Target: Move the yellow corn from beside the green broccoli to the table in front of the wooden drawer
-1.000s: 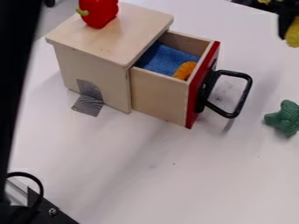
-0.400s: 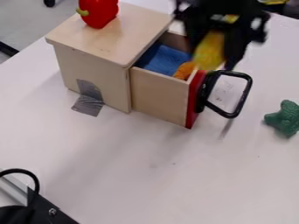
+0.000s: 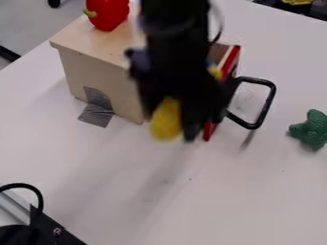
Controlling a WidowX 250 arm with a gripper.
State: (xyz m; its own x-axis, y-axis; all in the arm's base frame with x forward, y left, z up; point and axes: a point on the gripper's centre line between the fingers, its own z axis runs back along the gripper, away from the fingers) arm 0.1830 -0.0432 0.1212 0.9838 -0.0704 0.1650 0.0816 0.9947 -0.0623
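The gripper point(image 3: 171, 129) hangs in front of the wooden drawer box, over the side of its drawer. It is shut on a yellow object point(image 3: 167, 120), whose rounded lower end pokes out below. Behind the arm the wooden box point(image 3: 96, 64) has its drawer pulled out; the red drawer front point(image 3: 211, 130) and its black handle point(image 3: 258, 122) show at the right. The arm hides most of the drawer and its contents. A red toy pepper point(image 3: 110, 14) lies on top of the box.
A green toy point(image 3: 311, 128) sits on the white table point(image 3: 217, 191) at the right. Grey tape point(image 3: 97, 114) joins the box's left side to the table. A black part with a cable point(image 3: 45, 225) stands at the lower left corner.
From the upper right edge, the gripper has come left and down across the drawer with the yellow object. A dark shape along the left edge has gone. Box, pepper and green toy have stayed put.
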